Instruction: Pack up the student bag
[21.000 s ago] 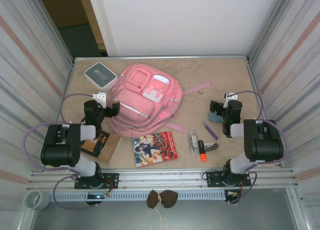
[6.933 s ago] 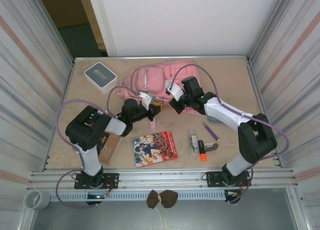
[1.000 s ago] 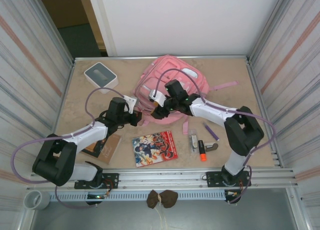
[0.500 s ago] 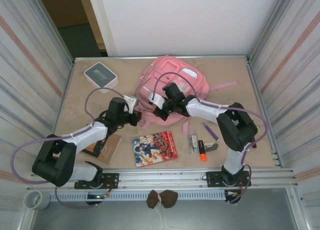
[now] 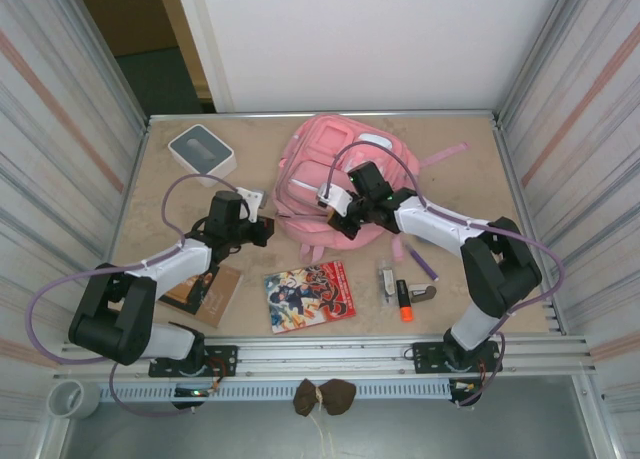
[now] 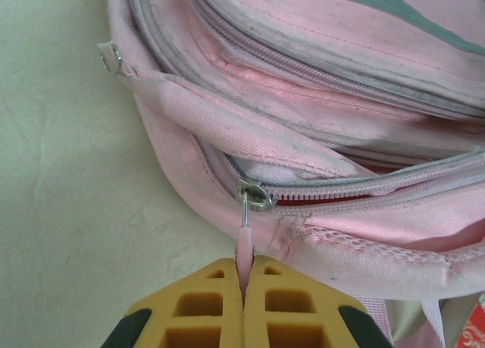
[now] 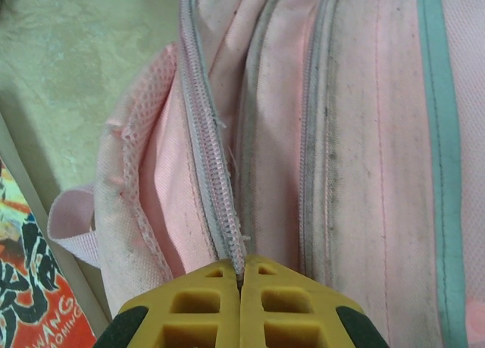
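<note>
The student bag (image 5: 345, 169) is a pink backpack lying at the back middle of the table. My left gripper (image 5: 264, 230) is at the bag's near-left edge. In the left wrist view this gripper (image 6: 244, 266) is shut on the pink zip pull (image 6: 245, 242), which hangs from a metal slider (image 6: 256, 195) on a partly open zip. My right gripper (image 5: 337, 214) rests on the bag's near side. In the right wrist view it (image 7: 239, 271) is shut on the pale zip edge (image 7: 215, 174) of the bag's fabric.
A grey-and-white square box (image 5: 201, 150) stands at the back left. A comic book (image 5: 310, 295) lies in front of the bag, and a brown book (image 5: 202, 289) lies under the left arm. A purple pen (image 5: 422, 262), an orange marker (image 5: 405, 301) and small items (image 5: 386, 278) lie at the right.
My right gripper has shut on the bag's zip edge and moved right and back. The bag has shifted right with it. My left gripper has moved slightly left, still holding the pull.
</note>
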### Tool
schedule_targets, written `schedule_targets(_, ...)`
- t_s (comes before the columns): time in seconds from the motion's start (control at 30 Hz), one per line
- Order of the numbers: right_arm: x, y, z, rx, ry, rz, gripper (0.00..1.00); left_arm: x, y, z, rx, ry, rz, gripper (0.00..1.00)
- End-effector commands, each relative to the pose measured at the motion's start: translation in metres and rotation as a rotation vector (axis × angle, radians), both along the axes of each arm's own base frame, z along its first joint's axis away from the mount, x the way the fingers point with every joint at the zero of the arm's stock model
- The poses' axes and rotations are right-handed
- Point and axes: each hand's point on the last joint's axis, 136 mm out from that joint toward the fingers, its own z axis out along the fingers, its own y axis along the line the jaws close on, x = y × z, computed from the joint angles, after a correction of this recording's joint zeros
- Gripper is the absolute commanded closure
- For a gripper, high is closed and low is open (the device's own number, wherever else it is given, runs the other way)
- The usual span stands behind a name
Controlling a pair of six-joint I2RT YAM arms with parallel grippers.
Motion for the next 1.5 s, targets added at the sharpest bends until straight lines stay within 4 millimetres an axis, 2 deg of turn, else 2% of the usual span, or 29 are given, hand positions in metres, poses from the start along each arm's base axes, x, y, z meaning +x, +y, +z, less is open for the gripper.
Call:
schedule_targets(0.0,0.01,-0.025,0.013,-0.015,-0.023,-0.076,0.96,0.008,-0.003,0.017,-0.039,-0.049,-0.002,1.0)
schedule_targets(0.03,0.008,-0.02,0.018,0.015,-0.016,-0.067,0.94,0.007,-0.008,0.021,-0.056,-0.053,-0.02,1.0)
schedule_targets(0.23,-0.002,0.027,0.046,0.207,0.022,-0.002,0.65,-0.006,-0.039,0.046,-0.137,-0.084,-0.118,1.0)
schedule_targets(0.4,-0.004,0.06,0.038,0.202,0.045,0.055,0.54,-0.011,-0.048,0.049,-0.136,-0.084,-0.142,1.0)
schedule_targets(0.67,-0.003,0.084,0.013,0.195,0.103,0.084,0.51,-0.013,-0.044,0.046,-0.116,-0.081,-0.133,1.0)
schedule_targets(0.8,0.004,0.084,0.0,0.171,0.111,0.052,0.57,-0.013,-0.043,0.046,-0.109,-0.083,-0.132,1.0)
schedule_targets(0.93,0.011,0.079,0.0,0.154,0.093,0.009,0.82,-0.012,-0.039,0.044,-0.087,-0.083,-0.119,1.0)
schedule_targets(1.03,0.01,0.076,0.008,0.17,0.098,0.005,0.93,-0.01,-0.033,0.04,-0.053,-0.087,-0.088,1.0)
schedule_targets(1.2,0.004,0.065,0.019,0.193,0.117,0.012,1.0,0.001,-0.008,0.032,-0.018,-0.081,0.018,1.0)
schedule_targets(1.47,0.0,0.039,0.033,0.178,0.12,0.029,1.0,0.023,0.037,0.027,0.004,-0.076,0.188,1.0)
